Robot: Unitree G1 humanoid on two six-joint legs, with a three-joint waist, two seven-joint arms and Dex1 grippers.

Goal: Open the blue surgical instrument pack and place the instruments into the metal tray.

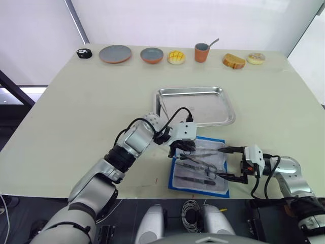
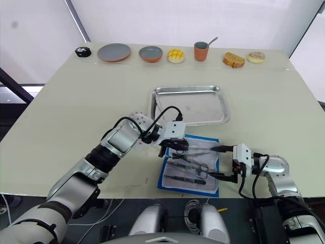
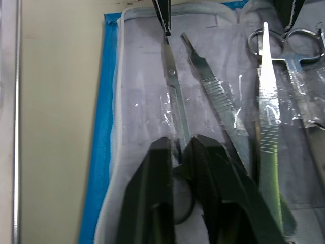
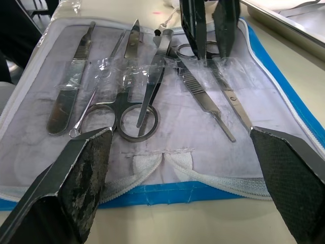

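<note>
The metal tray (image 1: 196, 104) sits almost empty just beyond the blue surgical instrument pack (image 1: 199, 166) lying open before me, so my left gripper (image 3: 175, 152), nearly pinched on the scissors (image 3: 172, 91), should lift cleanly while my right gripper (image 1: 229, 163) waits spread wide.

The left gripper (image 3: 177, 168) is covering a scissor's handle rings. The pack (image 4: 152, 193) is running past the right wrist view's edges.

Shiny steel instruments (image 4: 152, 76) lie on the blue pack's (image 1: 198, 172) matt grey cloth lining (under clear glossy plastic straps).
</note>
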